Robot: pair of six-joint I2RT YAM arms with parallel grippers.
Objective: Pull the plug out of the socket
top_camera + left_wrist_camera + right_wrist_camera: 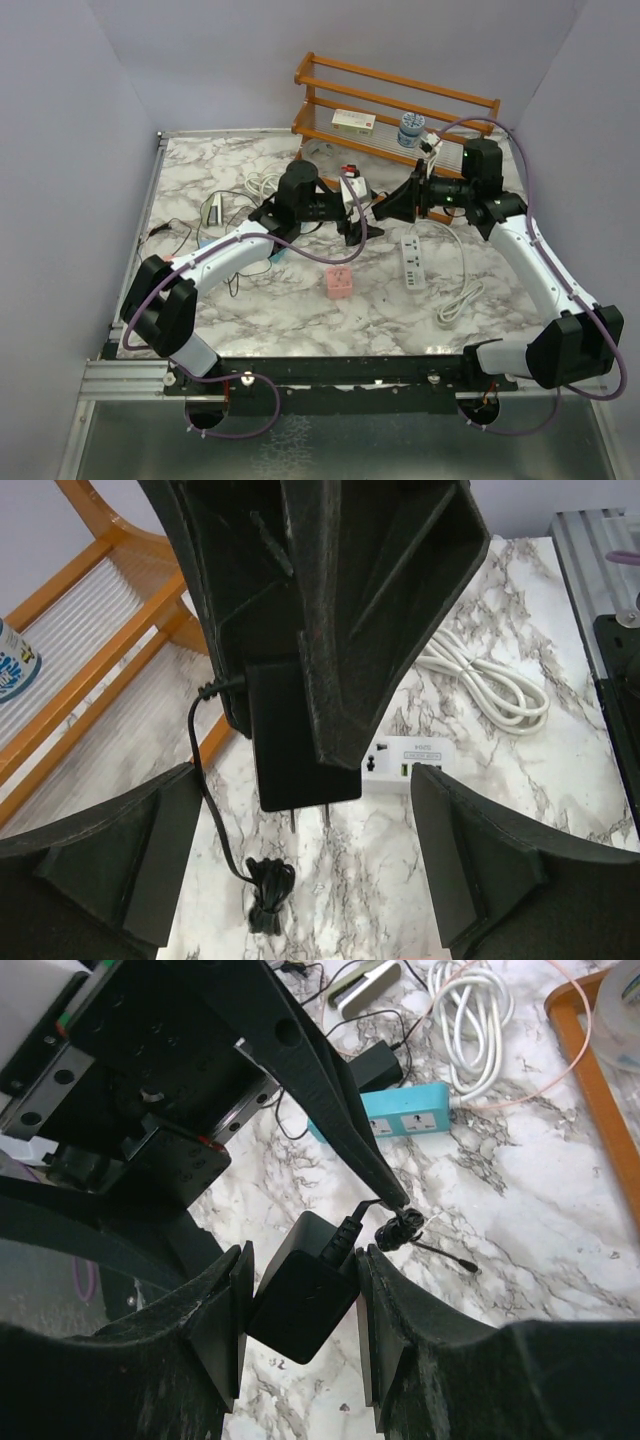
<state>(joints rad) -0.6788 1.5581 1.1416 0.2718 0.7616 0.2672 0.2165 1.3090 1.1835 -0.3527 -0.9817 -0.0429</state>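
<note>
My right claw [300,1272] clamps the black boxy plastic plug [300,1302], its prongs [296,820] pointing toward my wide-apart left claw [305,810].

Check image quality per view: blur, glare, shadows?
Top view: even soft light, sharp, faint shadows on the table. Left wrist: right tool fills the top, black, little detail. Right wrist: near foreground dark and soft, plug clear.
</note>
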